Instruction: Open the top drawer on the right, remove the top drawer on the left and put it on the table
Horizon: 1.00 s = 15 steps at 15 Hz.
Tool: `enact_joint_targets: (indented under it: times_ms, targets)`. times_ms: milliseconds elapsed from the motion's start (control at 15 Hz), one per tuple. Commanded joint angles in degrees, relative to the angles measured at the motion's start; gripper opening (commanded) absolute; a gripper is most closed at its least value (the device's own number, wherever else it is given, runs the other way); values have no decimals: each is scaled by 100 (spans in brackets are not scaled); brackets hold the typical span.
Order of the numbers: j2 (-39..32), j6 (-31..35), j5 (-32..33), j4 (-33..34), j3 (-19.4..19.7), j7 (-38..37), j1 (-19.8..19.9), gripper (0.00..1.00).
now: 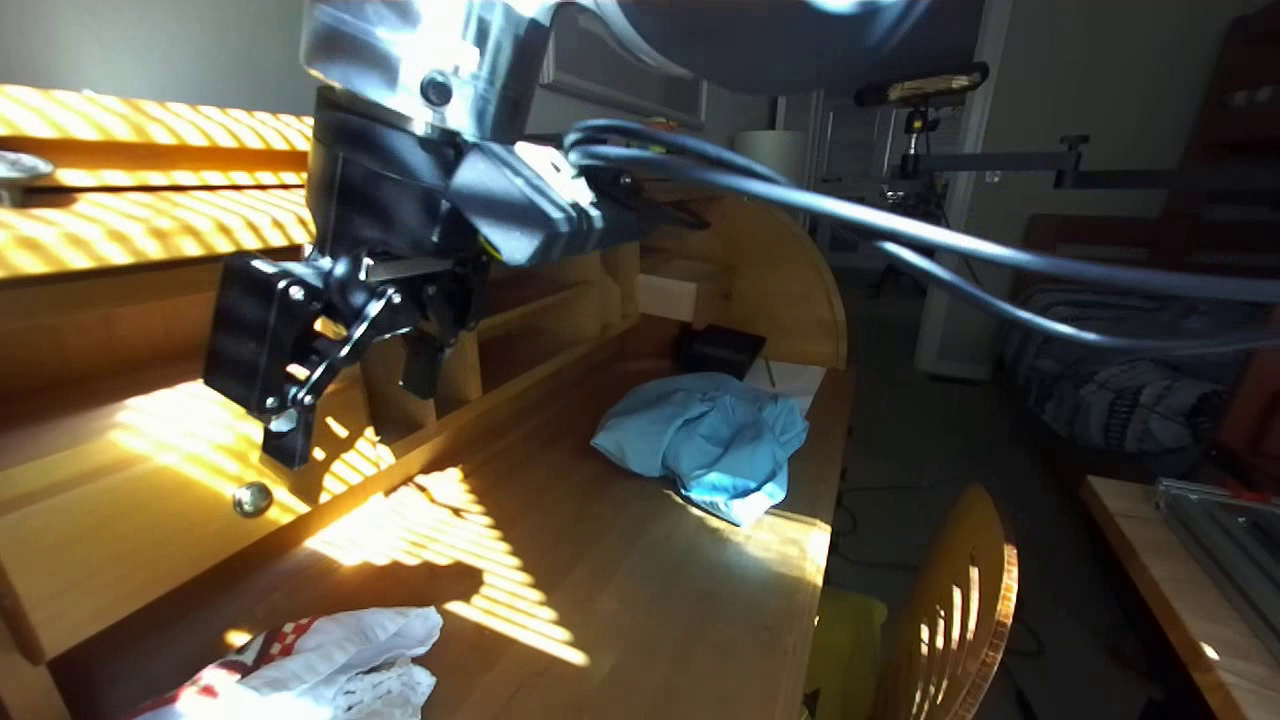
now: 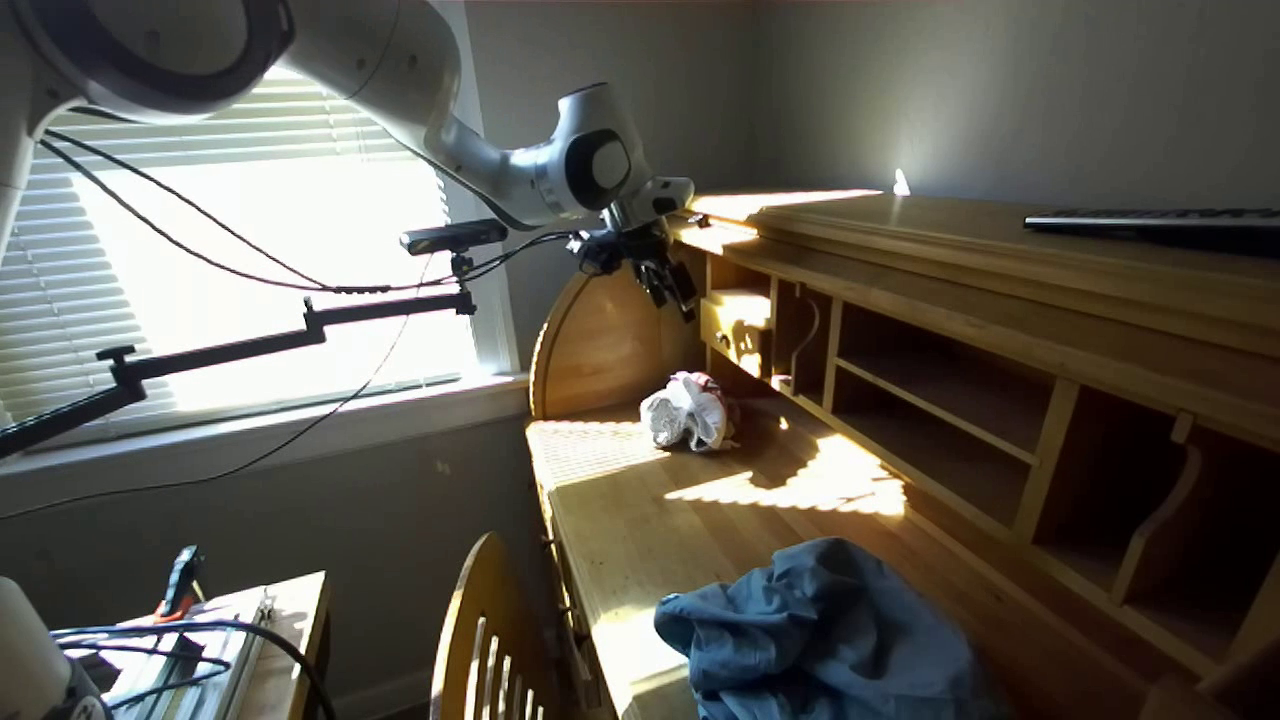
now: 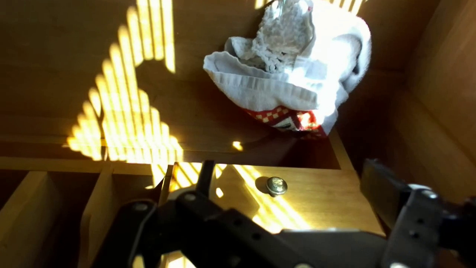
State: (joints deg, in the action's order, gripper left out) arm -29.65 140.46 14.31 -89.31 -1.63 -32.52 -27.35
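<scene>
On the surface (image 2: 620,510), at the end by the window (image 2: 300,190): towel (image 2: 688,412), before the drawer (image 3: 327,191). Towards the opposite end: cloth (image 2: 820,630), near the front edge, sheet of paper (image 1: 802,380) beyond it at the corner. Along the rear edge: pigeonholes (image 2: 940,408). Before the front edge: chair (image 1: 938,590).

Strong daylight enters at the window (image 2: 280,200), overexposed across its middle. Striped sun and hard-edged shadow cross the desk (image 1: 620,620). Glare burns out part of the white cloth (image 3: 331,70). Floor (image 1: 890,440) dim. In wrist view, gripper (image 3: 288,171) blurred.

A blue cloth (image 1: 705,430) lies crumpled near a slatted chair (image 1: 935,592).
</scene>
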Motion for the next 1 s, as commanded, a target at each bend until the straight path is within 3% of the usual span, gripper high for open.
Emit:
enact_joint_targets:
  times_ms: [0, 333, 933]
  targets:
    - [-382, 90, 561, 444, 287, -276, -242, 100]
    - [-791, 711, 711, 716, 409, -199, -309, 100]
    - [-1323, 1369, 672, 995, 1088, -459, -684, 100]
